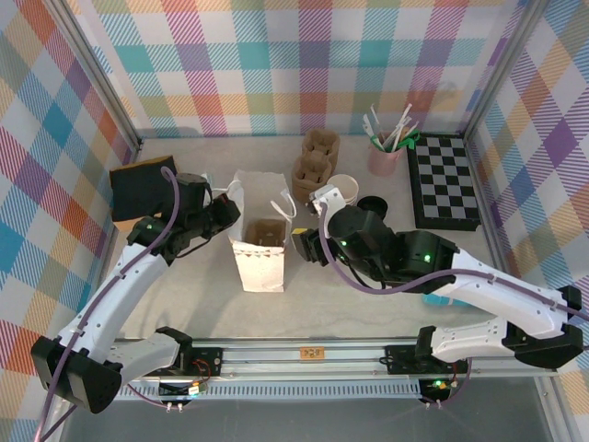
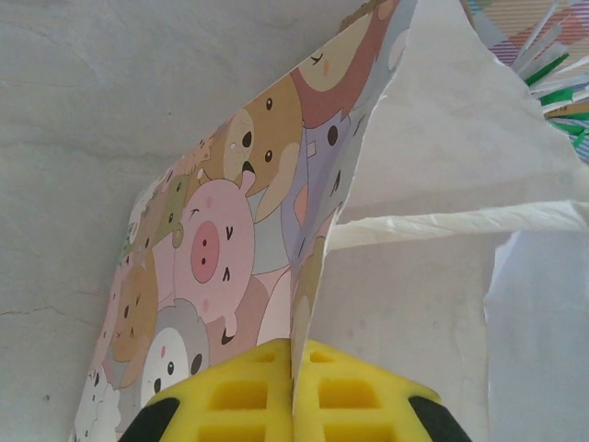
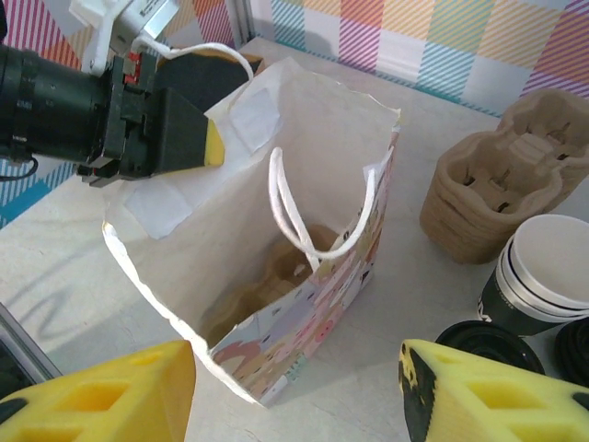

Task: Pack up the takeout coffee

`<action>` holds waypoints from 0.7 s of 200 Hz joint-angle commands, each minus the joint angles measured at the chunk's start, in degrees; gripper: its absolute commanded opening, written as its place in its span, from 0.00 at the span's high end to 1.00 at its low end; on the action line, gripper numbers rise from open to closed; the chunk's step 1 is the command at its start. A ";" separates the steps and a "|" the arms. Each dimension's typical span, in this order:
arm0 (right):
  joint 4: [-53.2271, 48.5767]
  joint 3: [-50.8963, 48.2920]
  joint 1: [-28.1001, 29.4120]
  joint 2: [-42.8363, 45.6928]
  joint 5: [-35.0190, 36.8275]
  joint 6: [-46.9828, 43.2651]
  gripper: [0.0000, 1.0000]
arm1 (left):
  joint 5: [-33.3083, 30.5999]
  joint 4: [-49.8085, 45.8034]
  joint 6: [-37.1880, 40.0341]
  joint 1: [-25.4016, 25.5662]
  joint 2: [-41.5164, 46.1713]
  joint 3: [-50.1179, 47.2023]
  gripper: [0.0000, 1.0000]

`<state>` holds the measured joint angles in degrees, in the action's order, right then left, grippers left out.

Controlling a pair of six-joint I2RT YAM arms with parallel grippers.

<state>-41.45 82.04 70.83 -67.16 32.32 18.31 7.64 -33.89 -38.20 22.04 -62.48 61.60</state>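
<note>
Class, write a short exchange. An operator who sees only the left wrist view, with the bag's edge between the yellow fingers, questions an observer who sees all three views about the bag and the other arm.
Operator: The left hand pinches the edge of the printed paper bag. Is anything inside the bag?
Observer: Yes. The bag stands open, and a brown moulded cup carrier lies at its bottom.
Operator: Where is the other arm?
Observer: The right hand hangs open and empty beside the bag, on its right.
</note>
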 commanded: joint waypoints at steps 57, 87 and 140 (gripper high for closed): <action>-10.24 0.07 -1.95 2.20 9.93 9.00 0.19 | -0.75 -1.77 0.45 0.68 1.65 1.59 0.46; -14.48 1.14 -6.72 2.56 8.71 10.90 0.03 | -0.10 -4.11 1.84 0.72 2.87 3.84 0.25; -18.50 0.67 -20.42 0.68 -4.29 11.08 0.01 | 0.11 -6.96 4.36 0.72 5.80 7.32 0.00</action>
<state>-56.16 81.89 54.35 -65.60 33.74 28.29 7.53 -38.20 -36.16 22.31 -58.61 66.06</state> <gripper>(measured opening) 0.994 0.995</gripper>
